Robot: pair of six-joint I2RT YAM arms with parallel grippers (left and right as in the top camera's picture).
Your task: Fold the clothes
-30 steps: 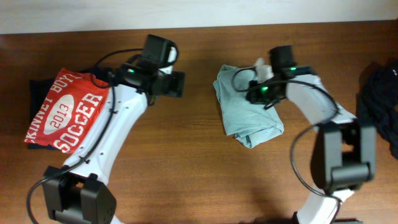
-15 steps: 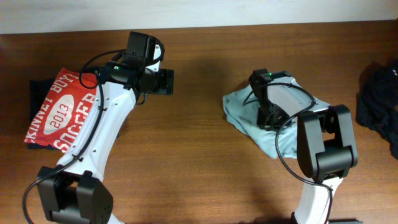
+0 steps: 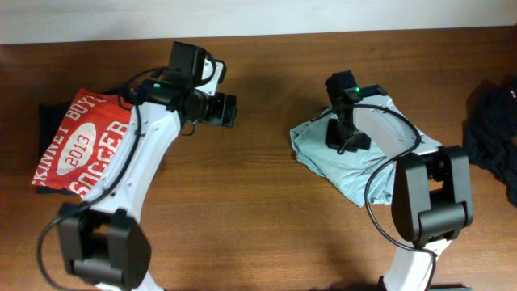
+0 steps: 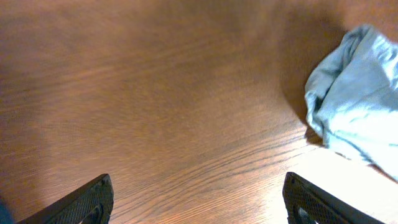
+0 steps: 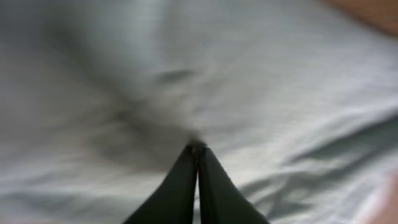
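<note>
On the brown wooden table [image 3: 258, 210], just dragged the crumpled pale-blue cotton garment [image 3: 323, 158] flatter with right gripper [image 5: 198, 149] pinching it, left gripper [image 4: 199, 193] spread wide nearby; nearly ready for folding.

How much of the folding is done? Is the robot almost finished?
Not nearly. Done: the red shirt lies folded flat on a dark garment at the left. In hand: the right jaws are shut on the blue shirt, which is crumpled and not yet folded. The left jaws are open and hold nothing. Left: a dark pile waits at the right edge.
</note>
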